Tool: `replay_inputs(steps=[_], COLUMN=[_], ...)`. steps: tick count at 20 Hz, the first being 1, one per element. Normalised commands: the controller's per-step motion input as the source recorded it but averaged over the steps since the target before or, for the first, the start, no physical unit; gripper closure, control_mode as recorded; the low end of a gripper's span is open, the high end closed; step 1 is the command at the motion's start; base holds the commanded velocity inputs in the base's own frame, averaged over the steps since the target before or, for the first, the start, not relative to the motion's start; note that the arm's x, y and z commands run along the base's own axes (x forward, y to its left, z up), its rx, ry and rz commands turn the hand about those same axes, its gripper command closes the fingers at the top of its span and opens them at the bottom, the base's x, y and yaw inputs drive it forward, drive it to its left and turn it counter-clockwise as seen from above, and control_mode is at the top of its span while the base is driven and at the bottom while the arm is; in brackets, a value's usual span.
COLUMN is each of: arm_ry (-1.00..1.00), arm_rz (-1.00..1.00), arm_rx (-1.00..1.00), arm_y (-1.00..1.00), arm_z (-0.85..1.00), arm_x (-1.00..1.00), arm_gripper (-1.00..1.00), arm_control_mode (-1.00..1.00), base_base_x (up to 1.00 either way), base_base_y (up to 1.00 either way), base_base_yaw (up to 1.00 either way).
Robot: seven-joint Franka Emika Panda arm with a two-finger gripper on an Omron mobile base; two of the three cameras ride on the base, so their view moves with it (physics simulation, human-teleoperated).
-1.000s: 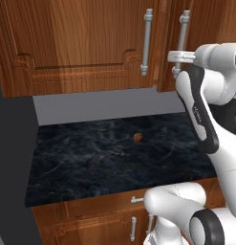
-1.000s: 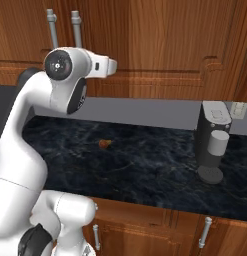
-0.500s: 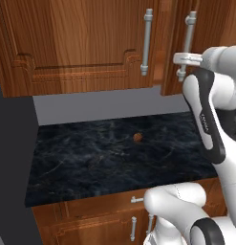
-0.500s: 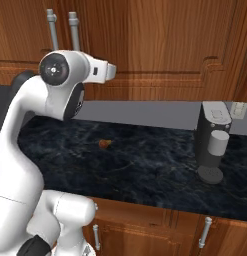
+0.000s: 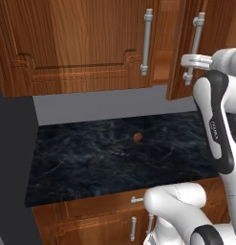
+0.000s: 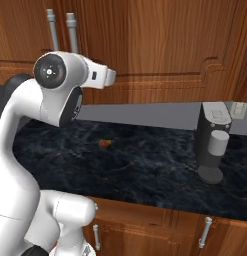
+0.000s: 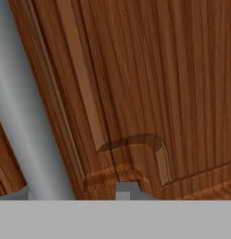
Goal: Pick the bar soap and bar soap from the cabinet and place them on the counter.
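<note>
Since a second ago the right-hand cabinet door [image 5: 179, 45] has swung further out from the cabinet [image 5: 81, 43], and the arm's wrist has drawn back with it, further toward the right edge of the left base view.

From the left base view, the door stands ajar with a gap showing brown wood between it and the closed left door. The hand [image 5: 190, 61] sits at the door's long silver handle [image 5: 195, 45], just below its middle; its white body hides the fingers, so the grip itself cannot be made out, though the fingers are nearly together and seem clamped on the handle. The left door's handle [image 5: 147, 42] hangs untouched. Below, the black marbled table [image 5: 91, 162] carries a small round brown lump [image 5: 137, 137] near its middle, toward the back edge. No bar soap can be made out through the gap.

From the right base view, the arm's wrist and hand block the lower part of the two handles [image 6: 61, 27], whose tops rise side by side above it. The brown lump [image 6: 104, 144] lies on the table [image 6: 145, 175] left of centre. A dark grey coffee machine [image 6: 214, 142] stands by the table's right back corner.

From the hand view, the panelled wood of the door [image 7: 149, 93] fills most of the picture, with a grey bar [image 7: 28, 126] running slantwise down the left.
</note>
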Motion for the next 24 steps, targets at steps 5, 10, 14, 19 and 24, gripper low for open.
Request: replay_inputs(steps=[5,10,14,19,24], arm_ry=[0.00,0.00,0.00,0.00,0.00], arm_rz=[0.00,0.00,0.01,0.02,0.02], arm_rx=[0.05,0.06,0.06,0.07,0.08], arm_y=[-1.00,-1.00,-1.00,-1.00,-1.00], arm_z=[0.00,0.00,0.00,0.00,0.00], arm_x=[-0.46,-0.43,-0.38,-0.34,-0.29], arm_gripper=[1.00,1.00,1.00,1.00,1.00], arm_control_mode=[-1.00,-1.00,-1.00,-1.00,-1.00], base_base_x=[0.00,0.00,0.00,0.00,0.00], base_base_y=[0.00,0.00,0.00,0.00,0.00], base_base_yaw=[0.00,0.00,0.00,0.00,0.00])
